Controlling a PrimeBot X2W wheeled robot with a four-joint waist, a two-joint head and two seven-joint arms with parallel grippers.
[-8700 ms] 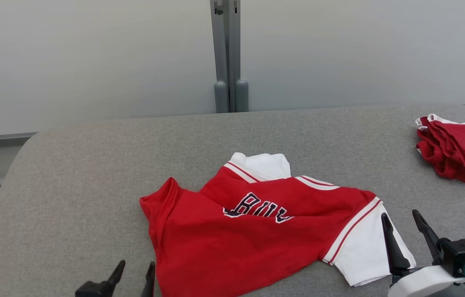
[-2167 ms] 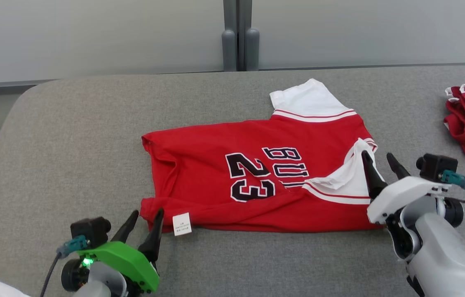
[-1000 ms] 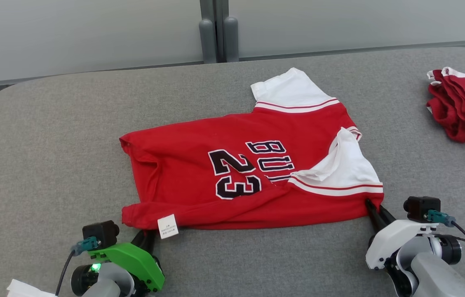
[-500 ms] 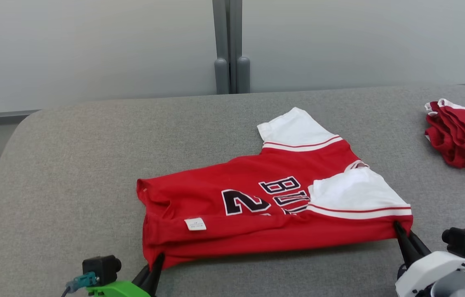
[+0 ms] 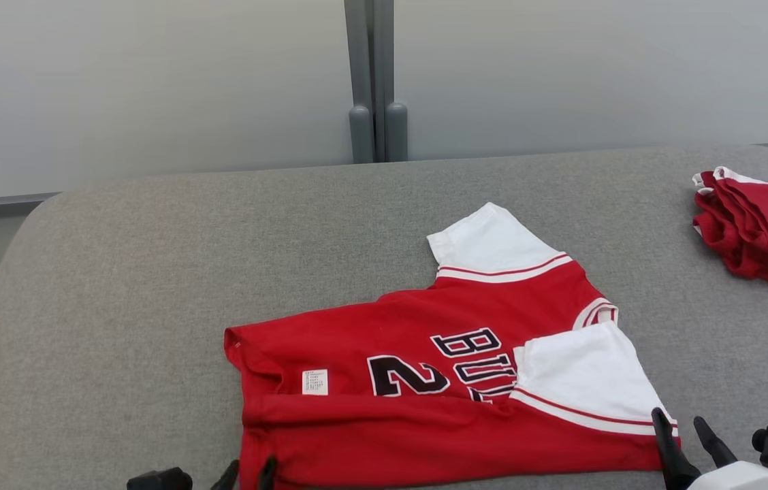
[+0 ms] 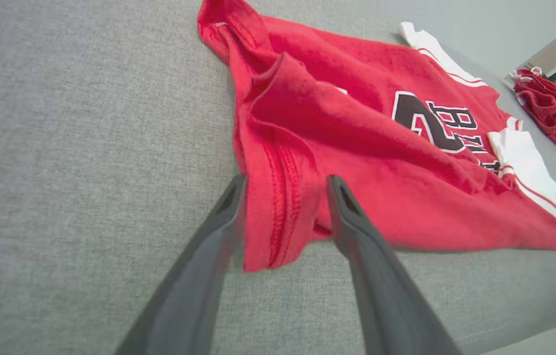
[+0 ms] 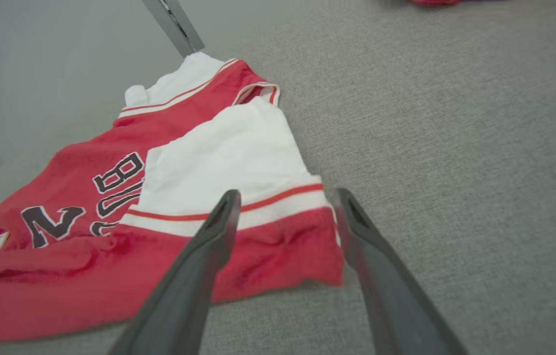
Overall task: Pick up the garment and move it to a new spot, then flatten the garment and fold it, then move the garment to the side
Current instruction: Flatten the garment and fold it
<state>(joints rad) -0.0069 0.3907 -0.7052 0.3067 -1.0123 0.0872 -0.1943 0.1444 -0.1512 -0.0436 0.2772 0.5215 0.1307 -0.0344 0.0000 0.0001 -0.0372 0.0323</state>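
In the head view the red and white garment (image 5: 425, 388) is lying along the lower centre of the frame on the grey tabletop (image 5: 118, 286), its near long edge folded over itself. A second red pile (image 5: 758, 224) is sitting well apart at the upper right. The left pincer (image 5: 249, 471) is poking in at the bottom edge by the garment's lower left corner, the right pincer (image 5: 679, 425) by its lower right corner. In the left wrist view the fingers are standing spread, straddling the bunched hem corner (image 6: 278, 231) without pinching it. In the right wrist view that pincer is likewise gaping wide either side of the red corner below the white sleeve (image 7: 224, 158). The step appears to be letting go of a laid fold, so both arms, reaching low over the tabletop, should be drawing straight back without snagging cloth; the rumpled left hem probably wants smoothing first.
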